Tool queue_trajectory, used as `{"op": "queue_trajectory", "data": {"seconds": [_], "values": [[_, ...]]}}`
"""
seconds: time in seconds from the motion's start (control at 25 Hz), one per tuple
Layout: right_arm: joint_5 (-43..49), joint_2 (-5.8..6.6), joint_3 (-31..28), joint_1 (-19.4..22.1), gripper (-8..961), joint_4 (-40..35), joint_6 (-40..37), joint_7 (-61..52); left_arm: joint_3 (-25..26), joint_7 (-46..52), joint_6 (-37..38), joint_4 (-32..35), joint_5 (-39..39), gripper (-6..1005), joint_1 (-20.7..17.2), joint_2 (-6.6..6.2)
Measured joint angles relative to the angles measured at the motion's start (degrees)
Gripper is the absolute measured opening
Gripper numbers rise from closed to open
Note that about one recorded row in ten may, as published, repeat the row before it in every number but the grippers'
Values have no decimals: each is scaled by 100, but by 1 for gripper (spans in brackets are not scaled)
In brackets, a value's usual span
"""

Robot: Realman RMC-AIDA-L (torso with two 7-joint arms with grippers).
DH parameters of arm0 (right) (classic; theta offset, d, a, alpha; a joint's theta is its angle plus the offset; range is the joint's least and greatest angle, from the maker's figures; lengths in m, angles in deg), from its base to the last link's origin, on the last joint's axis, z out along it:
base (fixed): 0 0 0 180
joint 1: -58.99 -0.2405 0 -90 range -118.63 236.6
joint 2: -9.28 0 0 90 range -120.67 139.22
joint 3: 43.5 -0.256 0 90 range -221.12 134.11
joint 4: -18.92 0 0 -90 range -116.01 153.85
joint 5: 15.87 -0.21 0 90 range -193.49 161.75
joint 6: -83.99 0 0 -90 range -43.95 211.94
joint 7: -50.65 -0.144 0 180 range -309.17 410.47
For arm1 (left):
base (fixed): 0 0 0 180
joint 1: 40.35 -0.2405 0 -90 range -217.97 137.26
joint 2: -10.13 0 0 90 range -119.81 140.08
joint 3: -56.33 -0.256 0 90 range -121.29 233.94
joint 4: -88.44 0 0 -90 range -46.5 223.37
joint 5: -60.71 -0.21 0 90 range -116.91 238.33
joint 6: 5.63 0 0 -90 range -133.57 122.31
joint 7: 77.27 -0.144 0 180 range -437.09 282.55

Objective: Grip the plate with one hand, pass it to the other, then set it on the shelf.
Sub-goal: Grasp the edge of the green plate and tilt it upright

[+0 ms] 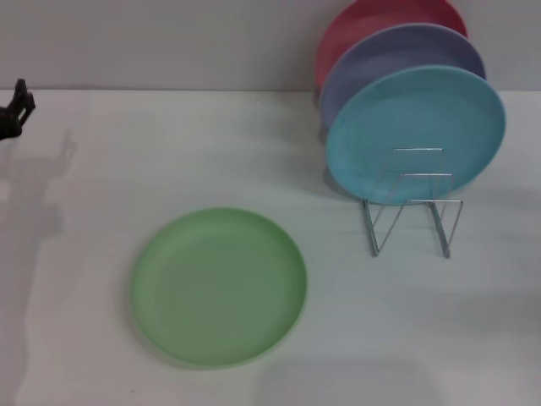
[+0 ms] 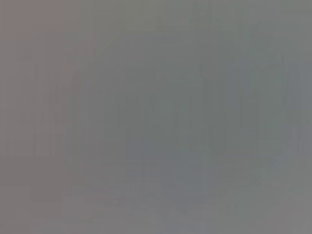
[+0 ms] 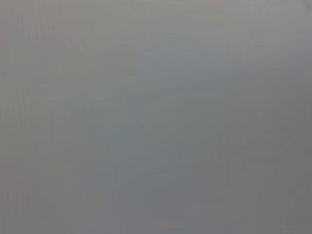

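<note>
The light green plate (image 1: 219,286) lies flat on the white table, left of centre in the head view. The silver wire shelf (image 1: 373,233) stands at the right, and its front loops in front of the sky-blue plate hold nothing. Only a black tip of my left gripper (image 1: 15,106) shows at the far left edge, well away from the green plate. My right gripper is out of view. Both wrist views show only a plain grey blur.
Three plates stand upright in the shelf: a sky-blue plate (image 1: 416,134) in front, a lavender plate (image 1: 397,52) behind it, and a red plate (image 1: 372,19) at the back. A grey wall runs behind the white table (image 1: 169,152).
</note>
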Motion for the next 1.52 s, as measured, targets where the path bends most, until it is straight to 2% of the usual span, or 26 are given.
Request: {"op": "queue_trajectory", "data": {"seconds": [0.12,0.2,0.32,0.44,0.56,0.68,0.88,1.16,1.2,1.28,1.52], "values": [[0,4,2,-14,683,-1,27,0,75,-497,-129,-7,8,869,-5,-1],[0,7,19,-33,683,-7,57,0,247,-853,-515,89,8,869,-20,-4],[0,11,23,-52,683,-8,62,0,680,-1263,-1669,390,10,869,34,-1],[0,13,24,-85,683,-22,68,4,1137,-1342,-3161,959,23,869,107,5],[0,13,25,-111,683,-24,71,86,1165,-1113,-4054,1665,105,868,-42,8],[7,10,24,-120,683,-24,72,150,927,-670,-4816,2552,347,868,-339,-26],[9,8,22,-111,683,-13,71,154,798,-559,-6105,3911,1083,868,-665,-57],[5,-3,19,-81,682,-8,15,156,855,-826,-7667,4959,1929,868,-758,-62],[5,-3,22,-80,682,-15,13,157,855,-826,-7667,4959,1929,868,-758,-62],[3,4,22,-86,682,-22,7,157,972,-994,-8347,5265,2219,868,-760,-69],[0,27,27,-130,682,-68,1,158,1366,-1034,-9937,5691,2271,868,-675,-66]]}}
